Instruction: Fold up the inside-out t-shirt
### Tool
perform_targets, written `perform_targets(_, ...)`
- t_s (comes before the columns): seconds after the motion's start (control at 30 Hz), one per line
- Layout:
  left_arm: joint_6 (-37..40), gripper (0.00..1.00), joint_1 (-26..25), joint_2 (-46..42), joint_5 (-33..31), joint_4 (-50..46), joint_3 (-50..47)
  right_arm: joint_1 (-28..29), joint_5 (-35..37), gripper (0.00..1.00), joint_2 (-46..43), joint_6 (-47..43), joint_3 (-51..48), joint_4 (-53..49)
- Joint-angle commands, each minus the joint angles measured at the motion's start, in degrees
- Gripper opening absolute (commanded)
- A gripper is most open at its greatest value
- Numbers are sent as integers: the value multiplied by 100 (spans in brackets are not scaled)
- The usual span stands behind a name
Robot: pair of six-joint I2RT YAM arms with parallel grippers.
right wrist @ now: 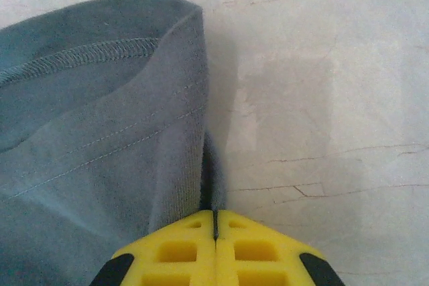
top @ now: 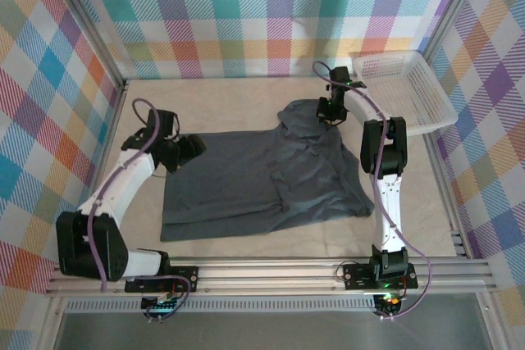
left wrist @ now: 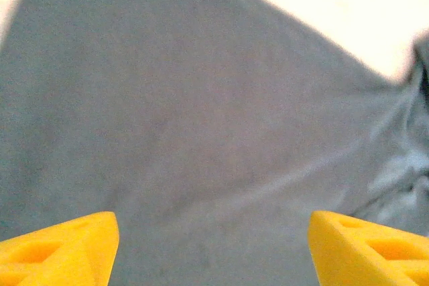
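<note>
the inside-out t-shirt [top: 262,182] lies across the middle of the table [top: 221,100], fairly flat on its left, rumpled and partly doubled over on its right. we judge the folding barely begun, since no neat fold shows yet. our right gripper [right wrist: 214,222] is clamped tight on a thin fold of hemmed cloth at the shirt's far right corner, near the white basket [top: 410,88]. our left gripper [left wrist: 213,239] hangs over the shirt's left edge, fingers spread and holding nothing. smoothing the cloth and every proper fold are left to do.
</note>
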Motion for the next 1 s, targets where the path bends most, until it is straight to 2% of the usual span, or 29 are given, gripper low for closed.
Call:
perform_targets(0.0,99,74,515,710,-170,257,684,-12,-77,0,-530,-38,166,-120)
perform_targets(0.23,309,74,993,2820,139,130,2345,-16,-55,0,-1737,272,-1394,862)
perform_targets(0.4,653,74,1084,3871,693,24,3183,-16,-73,0,-1780,179,-1530,882)
perform_targets(0.47,802,73,1092,4188,626,-210,3538,-16,-74,0,-1739,93,-1419,797)
perform_targets(0.6,828,64,1102,4455,159,-537,3799,-16,-89,0,-1741,58,-1312,722)
perform_targets(0.77,946,63,1102,4295,-794,-687,3568,-16,-34,0,-1758,-21,-1322,725)
perform_targets(0.83,1071,63,1102,4339,-674,-668,3562,-17,-51,0,-1738,9,-1330,740)
perform_targets(0.97,1198,56,1102,4622,301,-479,3666,-16,-137,0,-1665,83,-1312,739)
